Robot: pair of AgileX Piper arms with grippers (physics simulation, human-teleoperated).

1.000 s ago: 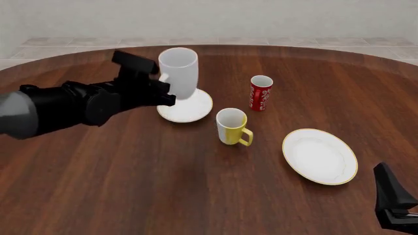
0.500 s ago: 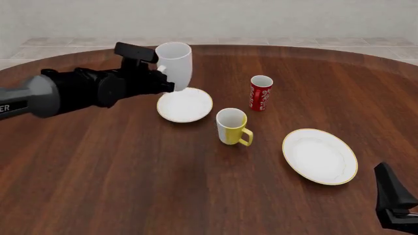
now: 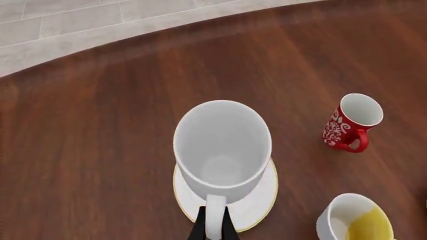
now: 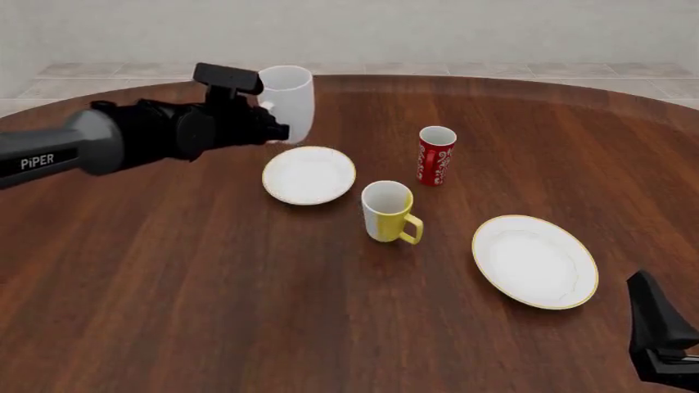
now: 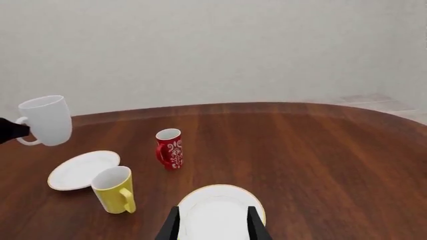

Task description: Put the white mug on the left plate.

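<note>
Mug: white mug (image 4: 287,100) is up in the air, above the left plate (image 4: 309,175), not touching it.
Left pincer (image 4: 268,124): pinches the mug's handle.
Right pincer (image 5: 213,225): wide open, holds nothing.
Left to do: lower mug onto plate, let go.

Left wrist view crops the fingers (image 3: 212,231) and yellow mug (image 3: 353,222) — front view crops the right gripper (image 4: 660,348).

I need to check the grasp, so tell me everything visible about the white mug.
The white mug is tall, plain glossy white like ceramic, slightly tapered, empty, with a loop handle. The left gripper pinches that handle between its black fingers; nothing else touches the mug. It hangs in the air, roughly upright with a slight tilt, above the small gold-rimmed left plate, not resting on it.
</note>
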